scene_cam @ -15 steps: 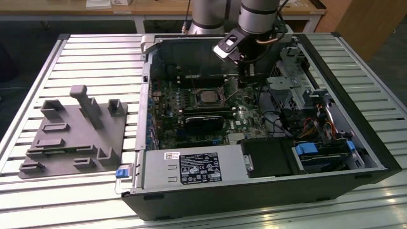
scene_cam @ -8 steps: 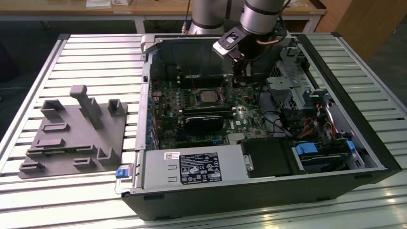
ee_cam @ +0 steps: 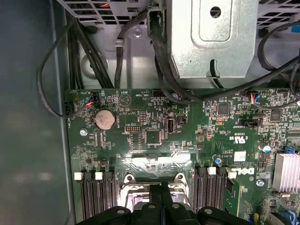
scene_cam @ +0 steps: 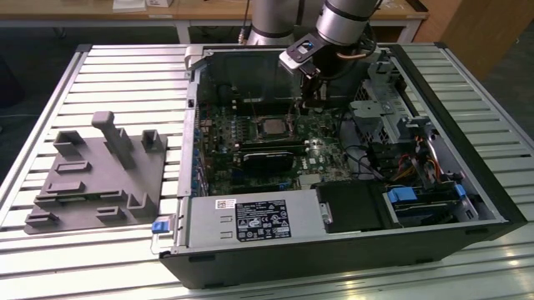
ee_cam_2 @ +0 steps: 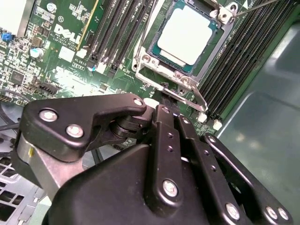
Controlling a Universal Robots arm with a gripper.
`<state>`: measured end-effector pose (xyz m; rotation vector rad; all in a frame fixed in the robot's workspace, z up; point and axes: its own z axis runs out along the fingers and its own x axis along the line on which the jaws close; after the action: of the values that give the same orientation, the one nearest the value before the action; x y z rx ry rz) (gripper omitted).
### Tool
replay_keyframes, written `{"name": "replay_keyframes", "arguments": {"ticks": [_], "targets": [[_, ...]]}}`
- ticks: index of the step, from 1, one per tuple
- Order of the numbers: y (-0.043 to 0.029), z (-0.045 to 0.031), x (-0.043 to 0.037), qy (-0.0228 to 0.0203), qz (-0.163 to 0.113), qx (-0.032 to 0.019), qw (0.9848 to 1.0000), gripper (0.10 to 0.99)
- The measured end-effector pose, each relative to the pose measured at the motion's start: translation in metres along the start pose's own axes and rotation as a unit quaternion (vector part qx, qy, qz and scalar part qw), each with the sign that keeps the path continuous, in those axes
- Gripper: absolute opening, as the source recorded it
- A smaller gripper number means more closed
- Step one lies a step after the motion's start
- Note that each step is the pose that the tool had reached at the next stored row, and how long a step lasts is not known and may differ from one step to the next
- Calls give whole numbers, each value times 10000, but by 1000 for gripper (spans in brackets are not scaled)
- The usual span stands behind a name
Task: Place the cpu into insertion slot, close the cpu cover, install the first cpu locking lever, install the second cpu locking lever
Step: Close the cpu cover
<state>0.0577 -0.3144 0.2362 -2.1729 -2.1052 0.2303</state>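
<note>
A slatted metal table [scene_cam: 125,69] carries an open desktop computer case [scene_cam: 292,269], with a grey fixture tray [scene_cam: 92,187] lying on the exterior view's left. The robot arm [scene_cam: 342,19] reaches down from the far side into the case, over the green motherboard [ee_cam: 154,117].

The gripper [ee_cam_2: 166,101] hangs low over the board at the right edge of the socket. Its black fingers [ee_cam_2: 164,140] are clenched together, and nothing can be seen held between them.

The insertion slot [ee_cam_2: 206,56] sits between banks of memory slots [ee_cam_2: 119,28], far of a long black card [scene_cam: 269,159]. The cpu cover [ee_cam_2: 150,70] appears to lie down around the chip, though how fully it is seated cannot be told.

The cpu [ee_cam_2: 186,35] rests flat inside the slot, silver top up, so the placing step looks done.

A thin wire locking lever [ee_cam_2: 199,96] runs along the socket edge, just beside the fingertips. A second wire [ee_cam_2: 253,7] shows at the opposite corner.

By this reading the step in hand is the first locking lever. It calls for a steady press with the closed tips, down and then sideways under its hook, without sliding off onto the memory slots.
</note>
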Motion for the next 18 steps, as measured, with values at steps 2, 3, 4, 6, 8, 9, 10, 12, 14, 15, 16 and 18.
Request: {"name": "replay_keyframes", "arguments": {"ticks": [2,3,4,6,8,9,10,12,14,15,16,18], "targets": [[-4,1,0,1,0,-2,10000,106],[-13,4,0,2,0,-11,10000,106],[-29,6,0,2,0,-28,10000,106],[-67,13,-2,3,2,-71,10000,106],[-117,22,-4,4,3,-119,9999,106],[-143,27,-4,5,4,-142,9999,106],[-168,33,-5,6,5,-162,9999,106],[-214,42,-6,7,5,-194,9998,106],[-243,47,-8,7,7,-215,9998,106],[-251,48,-8,7,7,-222,9998,106],[-259,50,-8,8,6,-229,9997,106],[-282,55,-8,9,7,-252,9997,106]]}}
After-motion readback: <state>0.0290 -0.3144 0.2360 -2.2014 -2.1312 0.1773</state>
